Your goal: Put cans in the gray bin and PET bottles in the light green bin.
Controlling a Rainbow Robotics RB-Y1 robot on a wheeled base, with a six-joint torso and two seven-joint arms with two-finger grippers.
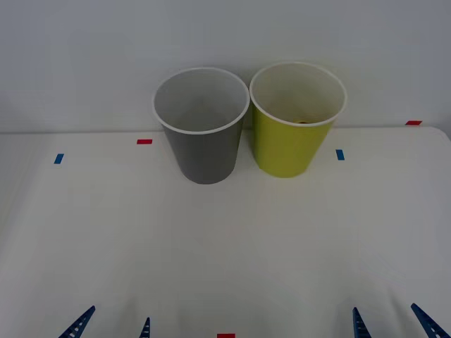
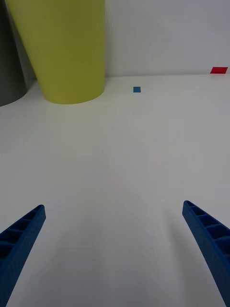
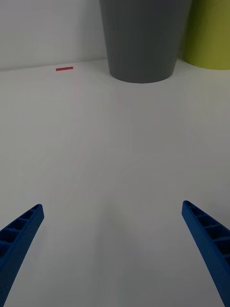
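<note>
2 bins: 1 gray bin (image 1: 204,151), 1 light green bin (image 1: 289,144). Tape marks: 3 red, 2 blue. 2 tools.

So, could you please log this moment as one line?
left gripper open, near edge | right gripper open, near edge | gray bin, light green bin upright

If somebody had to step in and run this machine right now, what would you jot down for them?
Left hand: open, holding nothing, low at the near edge of the table on the robot's left.
Right hand: open, holding nothing, at the near edge on the robot's right.
The gray bin and the light green bin stand upright side by side at the far edge, gray on the robot's left.
A small dark thing peeks above the near rim inside the green bin; I cannot tell what it is.
No cans or bottles lie on the table, so nothing seems left to sort.
</note>
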